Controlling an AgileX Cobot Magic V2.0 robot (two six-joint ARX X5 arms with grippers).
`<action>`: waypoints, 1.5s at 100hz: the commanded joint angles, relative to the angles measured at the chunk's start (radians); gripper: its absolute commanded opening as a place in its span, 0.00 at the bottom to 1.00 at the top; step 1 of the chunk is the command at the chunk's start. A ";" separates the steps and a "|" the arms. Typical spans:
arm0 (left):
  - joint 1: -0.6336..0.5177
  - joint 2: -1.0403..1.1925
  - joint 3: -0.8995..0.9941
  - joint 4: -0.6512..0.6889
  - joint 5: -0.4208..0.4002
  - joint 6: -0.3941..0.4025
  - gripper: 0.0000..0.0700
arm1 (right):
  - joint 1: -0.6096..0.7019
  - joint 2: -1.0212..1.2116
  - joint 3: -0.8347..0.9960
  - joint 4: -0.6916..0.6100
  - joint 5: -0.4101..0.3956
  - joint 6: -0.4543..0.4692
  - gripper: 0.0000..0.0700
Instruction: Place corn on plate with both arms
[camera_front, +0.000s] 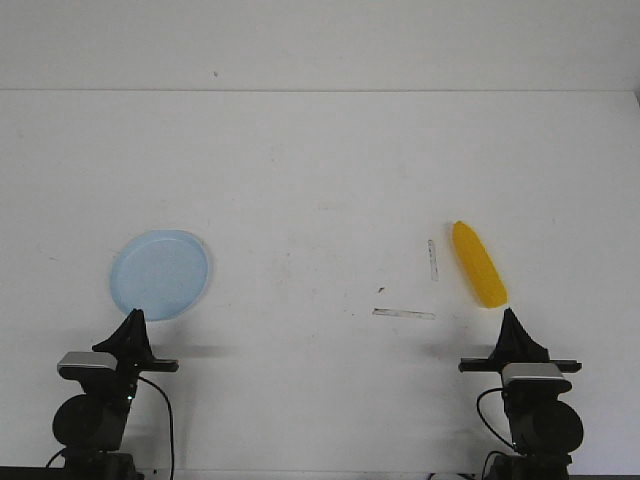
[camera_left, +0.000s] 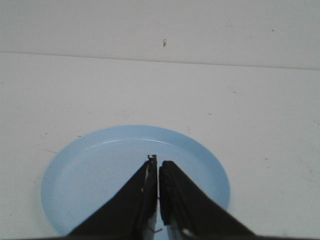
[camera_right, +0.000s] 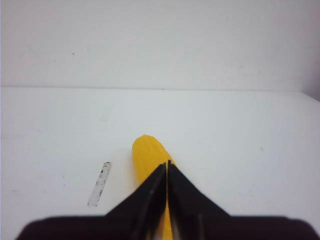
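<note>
The yellow corn (camera_front: 479, 263) lies flat on the white table at the right, pointing away and slightly left; in the right wrist view the corn (camera_right: 146, 156) shows just beyond the fingertips. My right gripper (camera_front: 509, 316) is shut, its tips near the corn's near end, holding nothing. The pale blue plate (camera_front: 160, 273) rests on the table at the left and has nothing on it. My left gripper (camera_front: 133, 315) sits shut at the plate's near edge. In the left wrist view the left gripper (camera_left: 158, 161) shows against the plate (camera_left: 90, 175).
Two strips of clear tape are stuck to the table: one (camera_front: 404, 314) lying crosswise left of the right gripper, another (camera_front: 432, 259) lengthwise beside the corn, also visible as the tape strip (camera_right: 99, 184). The table's far edge (camera_front: 320, 91) meets a white wall.
</note>
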 joint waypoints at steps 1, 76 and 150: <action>0.000 -0.002 -0.021 0.015 0.004 0.005 0.00 | -0.002 0.000 -0.001 0.014 0.000 -0.002 0.01; 0.000 -0.002 -0.021 0.026 0.004 0.005 0.00 | -0.002 0.000 -0.001 0.014 0.000 -0.002 0.01; 0.000 0.556 0.749 -0.132 0.021 0.219 0.25 | -0.002 0.000 -0.001 0.014 0.000 -0.002 0.01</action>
